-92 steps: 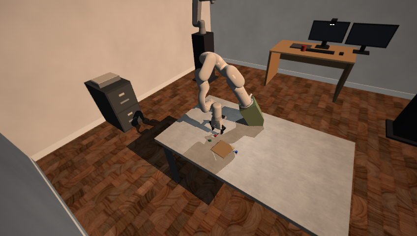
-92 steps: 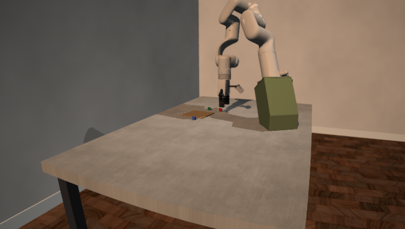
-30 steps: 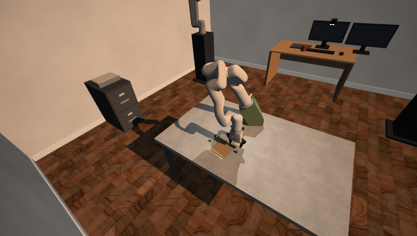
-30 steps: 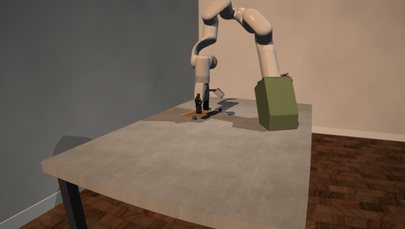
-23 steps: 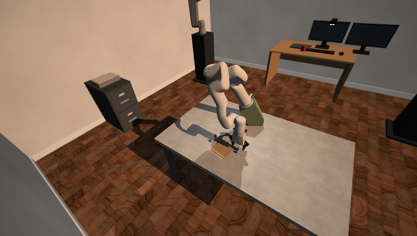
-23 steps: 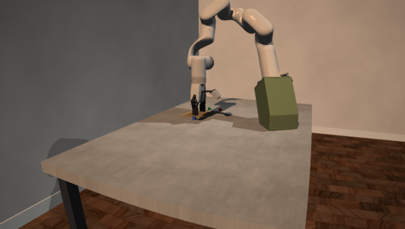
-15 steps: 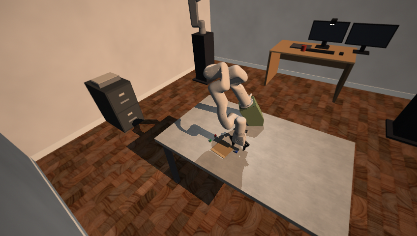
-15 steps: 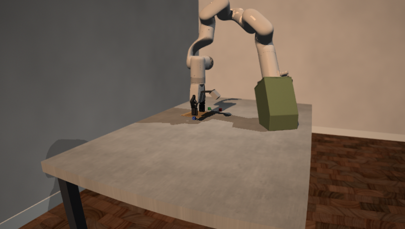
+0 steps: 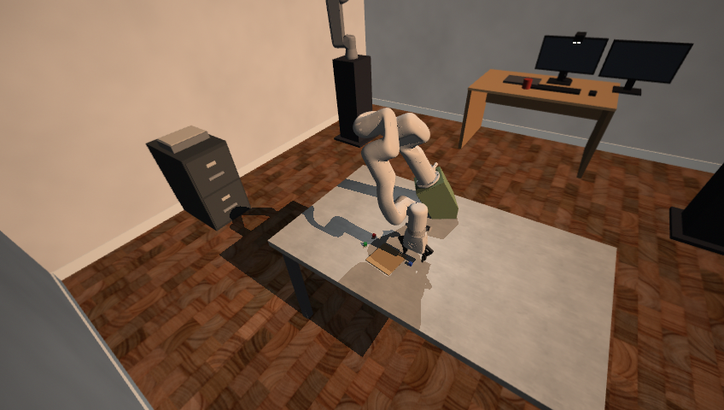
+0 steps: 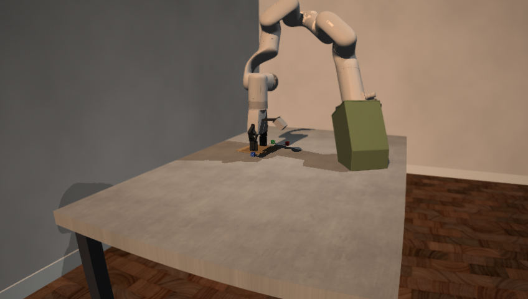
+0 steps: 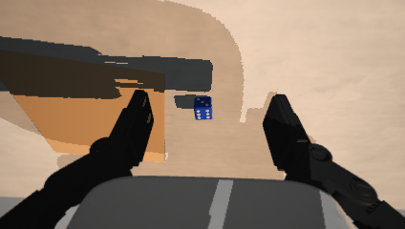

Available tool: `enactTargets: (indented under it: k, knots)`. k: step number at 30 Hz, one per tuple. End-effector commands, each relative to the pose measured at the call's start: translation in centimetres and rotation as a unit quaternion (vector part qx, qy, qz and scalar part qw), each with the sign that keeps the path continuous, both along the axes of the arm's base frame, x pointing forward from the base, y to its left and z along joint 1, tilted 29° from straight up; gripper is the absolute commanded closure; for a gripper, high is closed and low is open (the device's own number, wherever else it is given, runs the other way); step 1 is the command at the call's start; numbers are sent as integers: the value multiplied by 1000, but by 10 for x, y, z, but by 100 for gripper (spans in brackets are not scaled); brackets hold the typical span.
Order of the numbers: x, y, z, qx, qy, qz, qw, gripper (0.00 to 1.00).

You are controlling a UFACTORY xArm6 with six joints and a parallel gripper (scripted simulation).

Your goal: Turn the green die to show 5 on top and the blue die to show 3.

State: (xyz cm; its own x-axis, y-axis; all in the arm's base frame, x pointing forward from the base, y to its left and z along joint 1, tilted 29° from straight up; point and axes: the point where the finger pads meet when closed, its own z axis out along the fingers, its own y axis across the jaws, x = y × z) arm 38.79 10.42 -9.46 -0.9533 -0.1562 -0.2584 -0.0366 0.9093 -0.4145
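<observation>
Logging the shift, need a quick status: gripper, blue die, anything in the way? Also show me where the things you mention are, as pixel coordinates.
Gripper point(image 9: 417, 255) point(image 10: 258, 147) point(image 11: 208, 107) open, empty. Blue die point(image 9: 410, 263) point(image 10: 252, 154) point(image 11: 202, 108) on table, off mat point(image 9: 384, 261) point(image 11: 95, 119). Nothing seen between fingers and die.
</observation>
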Motion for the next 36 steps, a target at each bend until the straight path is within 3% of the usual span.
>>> enactTargets:
  k: [1,22,28,30,36]
  knots:
    - [1,1,1,1,-1,1,1000,0]
    - [-1,3,5,1,-1,1,1000,0]
    - [-12,17,37,1,-1,1,1000,0]
    - [-12,17,37,1,-1,1,1000,0]
    - [-27,36,80,1,-1,1,1000,0]
